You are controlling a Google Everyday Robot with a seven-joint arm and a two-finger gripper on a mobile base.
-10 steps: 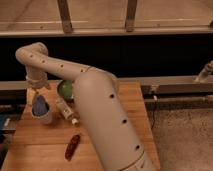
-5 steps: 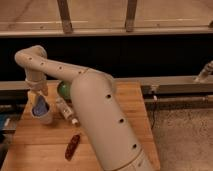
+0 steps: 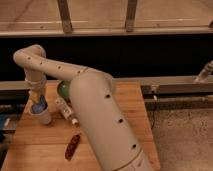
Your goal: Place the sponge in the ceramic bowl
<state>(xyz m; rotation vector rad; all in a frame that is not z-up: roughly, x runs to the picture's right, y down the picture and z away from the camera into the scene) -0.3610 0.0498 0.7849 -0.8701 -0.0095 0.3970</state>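
At table point(image 3: 132, 102) left | claw point(image 3: 37, 101) over cup point(image 3: 44, 118), sponge point(image 3: 38, 107) at tip, grip unclear | arm point(image 3: 95, 115) half-hides bowl point(image 3: 62, 90) | bottle point(image 3: 66, 110) beside

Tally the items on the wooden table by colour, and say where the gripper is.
Blue: 1, the sponge
Green: 1, the ceramic bowl
Whitish: 2, the cup and a small bottle
Reddish-brown: 1, an oblong item
Total: 5
The gripper is at the sponge, above the cup.

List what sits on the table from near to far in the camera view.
Nearest first: dark red stick → cup → green bowl. The gripper hangs at the cup, with the sponge right below it.
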